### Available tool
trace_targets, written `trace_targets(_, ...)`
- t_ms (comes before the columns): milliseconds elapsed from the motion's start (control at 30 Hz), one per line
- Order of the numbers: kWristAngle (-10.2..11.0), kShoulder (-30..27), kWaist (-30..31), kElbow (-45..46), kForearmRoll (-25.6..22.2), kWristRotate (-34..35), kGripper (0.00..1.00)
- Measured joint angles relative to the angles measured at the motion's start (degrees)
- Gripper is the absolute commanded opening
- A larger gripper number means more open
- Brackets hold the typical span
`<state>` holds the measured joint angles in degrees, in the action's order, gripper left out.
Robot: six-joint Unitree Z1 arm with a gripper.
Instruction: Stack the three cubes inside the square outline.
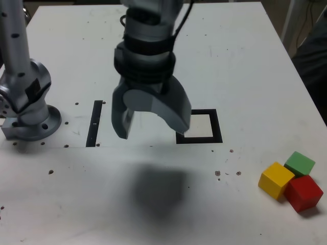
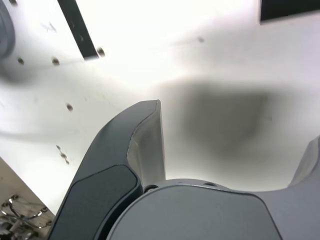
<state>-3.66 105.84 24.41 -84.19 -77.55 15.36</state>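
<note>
Three cubes sit bunched together near the front corner at the exterior view's right: yellow [image 1: 276, 179], green [image 1: 300, 163] and red [image 1: 303, 192], all touching. The square outline [image 1: 216, 127], a thick black border with a white centre, lies mid-table, its left part covered by one finger. My gripper [image 1: 152, 127] hangs above the table to the left of the outline, open, with nothing between its fingers. In the wrist view one dark finger [image 2: 145, 140] shows over bare white table, with a corner of the outline [image 2: 287, 9] at the frame edge. The cubes are outside the wrist view.
A thin black strip [image 1: 94, 123] lies on the table left of the gripper in the exterior view, also seen as the strip [image 2: 77, 27] in the wrist view. The arm's grey base [image 1: 30, 115] stands at the exterior view's left. The gripper's shadow [image 1: 156, 186] falls in front.
</note>
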Motion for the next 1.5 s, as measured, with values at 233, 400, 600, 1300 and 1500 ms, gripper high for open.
trace_targets(233,-0.04,4.38,1.31,-9.60,-2.88,2.06,1.00)
trace_targets(400,0.37,7.34,1.36,-16.31,-6.01,3.67,1.00)
trace_targets(600,0.05,11.56,1.36,-25.01,-9.30,6.02,0.99)
trace_targets(1300,-2.41,27.24,2.40,-49.49,-12.12,14.00,0.99)
trace_targets(1500,-0.63,31.74,2.54,-56.62,-12.14,15.43,0.99)
